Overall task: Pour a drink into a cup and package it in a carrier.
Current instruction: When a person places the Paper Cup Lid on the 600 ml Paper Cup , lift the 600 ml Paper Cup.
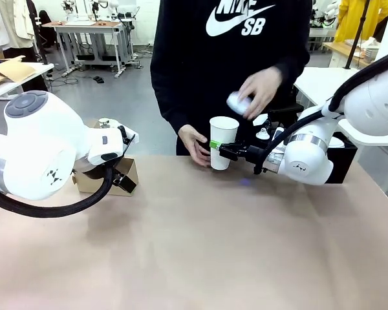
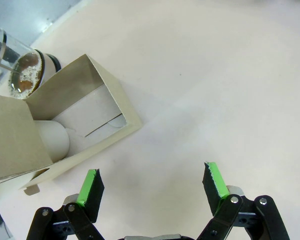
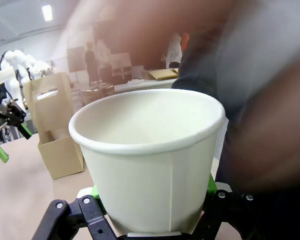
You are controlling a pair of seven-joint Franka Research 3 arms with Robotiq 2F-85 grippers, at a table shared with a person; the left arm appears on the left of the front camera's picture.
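Note:
The tall white cup [image 1: 222, 141] stands upright at the table's far middle, lidless, and my right gripper [image 1: 224, 150] is shut on its side. In the right wrist view the cup [image 3: 150, 150] sits between the green pads, and its inside looks white. A person's hand [image 1: 194, 146] touches the cup from the other side; the other hand holds a white lid [image 1: 238, 102] just above it. The brown carrier [image 1: 107, 178] stands at the far left, with my left gripper [image 2: 154, 180] open beside it. The drink [image 2: 24, 75] shows dark brown in the glass carafe behind the carrier [image 2: 70, 107].
A white cup-like thing [image 2: 52, 141] sits in one pocket of the carrier. A black box [image 1: 344, 161] stands behind my right arm. The person stands at the far edge. The table's near half [image 1: 200, 252] is bare brown surface.

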